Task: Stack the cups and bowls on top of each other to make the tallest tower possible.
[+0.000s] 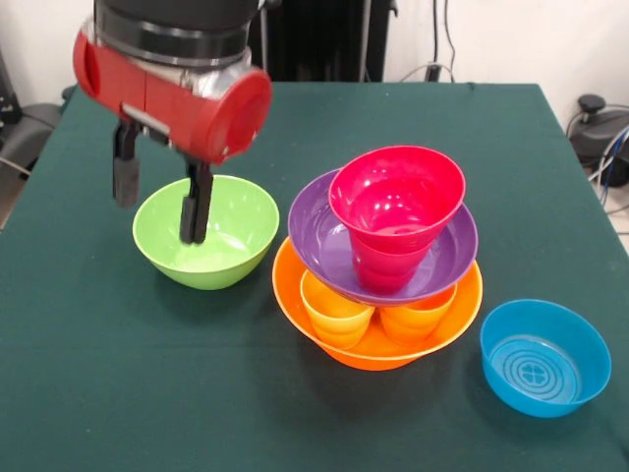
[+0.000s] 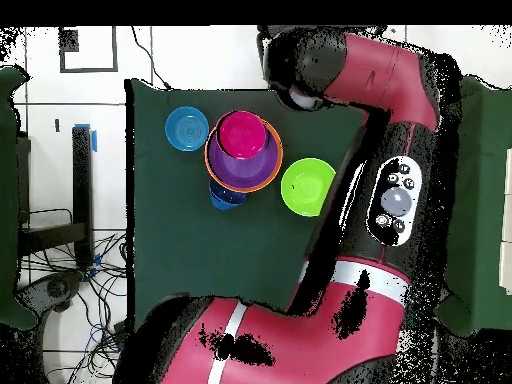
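Note:
The tower has the large orange bowl as its base. A yellow cup and an orange cup stand in it. The purple bowl rests on them, holding a red cup with the red bowl on top. The lime green bowl stands to the tower's left. My gripper is open, with both fingers held well above the table. The tower and lime bowl also show in the overhead view. The light green cup is hidden.
The light blue bowl sits alone at the front right, also in the overhead view. The dark blue bowl peeks out beside the tower in the overhead view and is hidden behind it in the front view. The arm overhangs the table edge.

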### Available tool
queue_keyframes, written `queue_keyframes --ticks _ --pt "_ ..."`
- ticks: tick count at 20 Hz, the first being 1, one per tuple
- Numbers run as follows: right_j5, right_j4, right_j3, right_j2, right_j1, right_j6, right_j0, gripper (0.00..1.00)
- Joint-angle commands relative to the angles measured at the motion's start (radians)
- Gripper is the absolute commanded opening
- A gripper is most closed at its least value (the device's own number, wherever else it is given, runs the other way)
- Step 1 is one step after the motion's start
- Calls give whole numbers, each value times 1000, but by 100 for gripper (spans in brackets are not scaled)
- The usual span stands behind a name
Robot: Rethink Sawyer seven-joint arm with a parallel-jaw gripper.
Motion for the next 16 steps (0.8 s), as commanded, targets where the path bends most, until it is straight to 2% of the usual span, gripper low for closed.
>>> queue_keyframes --ticks 1,4,6,10,13,16 --pt "37 68 137 93 92 190 -20 100" --pt "123 111 116 69 113 261 -22 100" --pt "147 132 110 46 120 298 -20 100" --pt "202 144 86 -7 145 343 -19 100" --pt "139 152 122 -15 154 356 -27 100" --pt "123 159 125 -12 186 360 -44 100"
